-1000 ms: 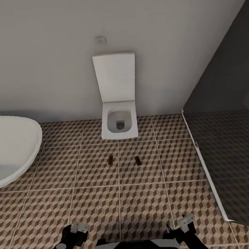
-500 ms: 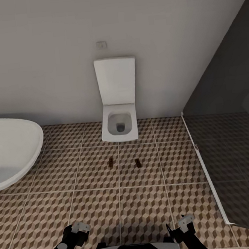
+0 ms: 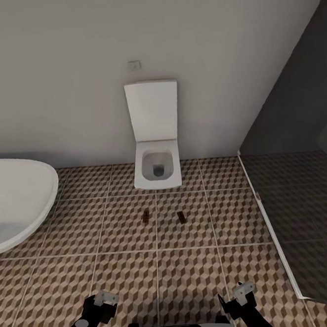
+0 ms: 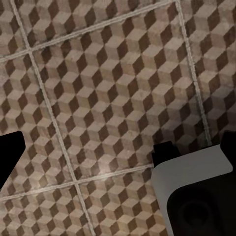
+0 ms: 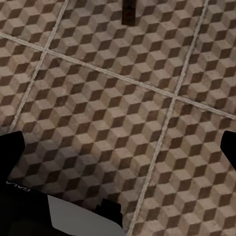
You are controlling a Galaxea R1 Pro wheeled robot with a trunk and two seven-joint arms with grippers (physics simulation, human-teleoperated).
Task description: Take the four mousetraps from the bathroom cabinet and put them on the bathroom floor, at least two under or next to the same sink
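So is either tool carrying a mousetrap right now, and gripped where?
No. The left tool and right tool are both open and hold nothing. Two small dark mousetraps lie on the floor.

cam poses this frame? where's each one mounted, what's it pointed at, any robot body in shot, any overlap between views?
Head: high, angled down at toilet, two mousetraps, left gripper, right gripper.
Left wrist: on the left arm, facing bathroom floor; dark fingertips at the edges.
Right wrist: on the right arm, facing floor.
Shared: the tiles.
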